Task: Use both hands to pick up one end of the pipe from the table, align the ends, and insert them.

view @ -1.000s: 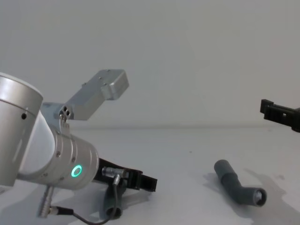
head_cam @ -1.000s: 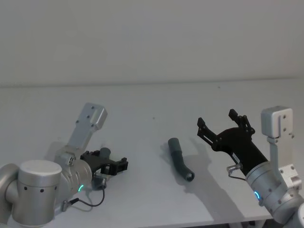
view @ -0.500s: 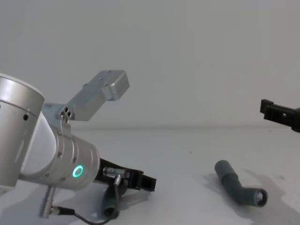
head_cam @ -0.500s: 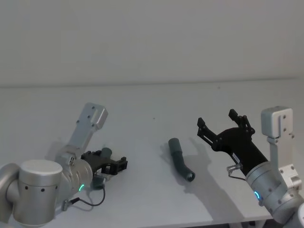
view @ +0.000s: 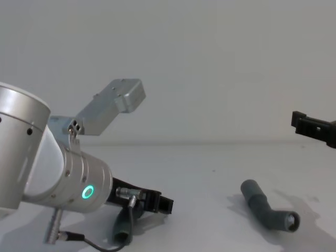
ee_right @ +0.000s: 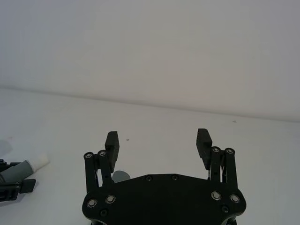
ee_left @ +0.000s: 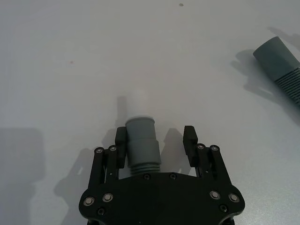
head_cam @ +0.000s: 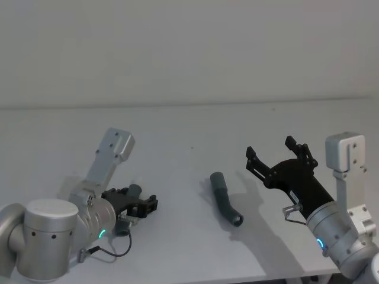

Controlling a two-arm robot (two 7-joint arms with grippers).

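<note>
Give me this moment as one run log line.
left gripper: open, white-tipped pipe piece between its jaws | right gripper: open, raised right of grey pipe piece on table | pieces apart

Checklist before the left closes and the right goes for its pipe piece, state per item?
1. White-tipped piece between left gripper fingers: ok.
2. Left grip closed on it: not ok, gap beside one finger.
3. Right gripper open: ok.
4. Right gripper over bent piece: not ok, it hovers to that piece's right, above the table.
5. Bent piece's open mouth unobstructed: ok.
6. White tip clear of the table: cannot tell.
</note>
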